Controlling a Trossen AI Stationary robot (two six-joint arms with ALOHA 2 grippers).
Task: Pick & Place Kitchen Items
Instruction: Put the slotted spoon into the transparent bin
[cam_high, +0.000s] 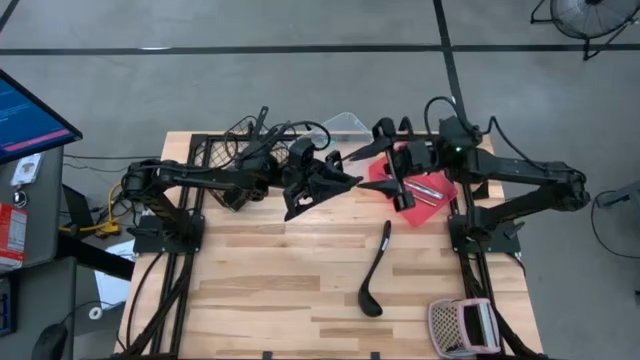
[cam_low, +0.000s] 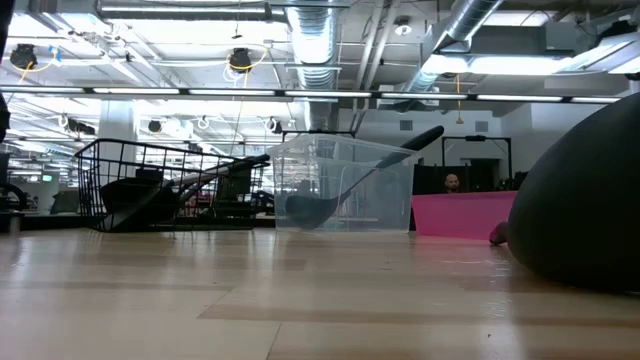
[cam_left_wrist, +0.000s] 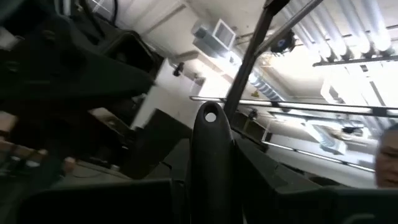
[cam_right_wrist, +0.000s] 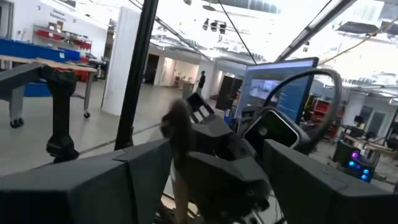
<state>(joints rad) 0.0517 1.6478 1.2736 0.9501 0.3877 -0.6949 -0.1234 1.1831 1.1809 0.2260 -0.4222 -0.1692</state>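
My left gripper (cam_high: 343, 180) hangs above the table's middle, toward the far side, shut on a black utensil (cam_left_wrist: 210, 155). My right gripper (cam_high: 366, 170) faces it from over the red tray (cam_high: 432, 198), fingers wide apart (cam_right_wrist: 211, 186). I see nothing gripped between them; the left gripper fills the view just ahead. A black ladle (cam_high: 374, 272) lies flat on the table in front, its bowl (cam_low: 585, 200) toward the near edge. Another ladle (cam_low: 318, 208) rests in the clear tub (cam_low: 345, 185), its handle leaning on the rim. More black utensils lie in the wire basket (cam_low: 160, 185). My left gripper pinches the black utensil's handle between its two fingers, a little below the rounded end with the hanging hole (cam_left_wrist: 210, 116). That end sticks out past the fingertips and slants upward. The utensil is clear of the table; its head is hidden behind the gripper.
A pinkish-white perforated box (cam_high: 460, 326) sits at the near right corner. The basket (cam_high: 235, 165) and tub (cam_high: 343, 124) stand along the far edge, the red tray at far right. Bare wood lies across the near left and middle.
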